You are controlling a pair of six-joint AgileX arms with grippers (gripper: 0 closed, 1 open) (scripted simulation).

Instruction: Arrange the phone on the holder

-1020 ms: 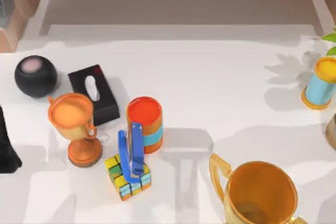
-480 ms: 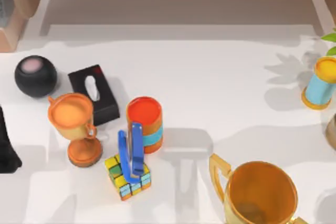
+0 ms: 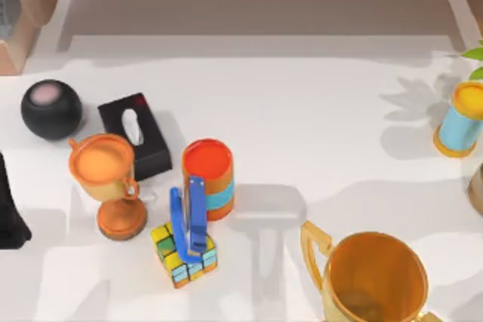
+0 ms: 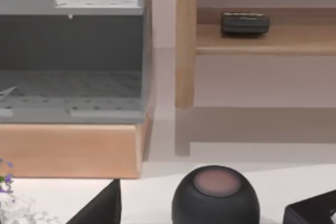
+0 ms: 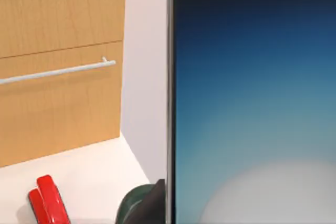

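Right gripper: its fingers are hidden, so whether they are spread or pinching cannot be told from the right wrist view.
Phone: the phone [image 5: 252,108] stands right up against the right wrist camera, screen glowing blue with a soft white patch low down, its dark edge running straight up and down.
Beside the phone: a red stapler [image 5: 48,201] lies on the white surface, a wooden cabinet [image 5: 58,61] behind it.
Holder: the blue holder [image 3: 189,215] stands upright on the table [image 3: 317,133], just by a colourful cube [image 3: 183,256] and an orange cup [image 3: 208,177].
Left arm: a dark shape [image 3: 10,209] sits at the table's left edge.
Left wrist view: a black round speaker [image 4: 215,196] before wooden shelving [image 4: 184,40].
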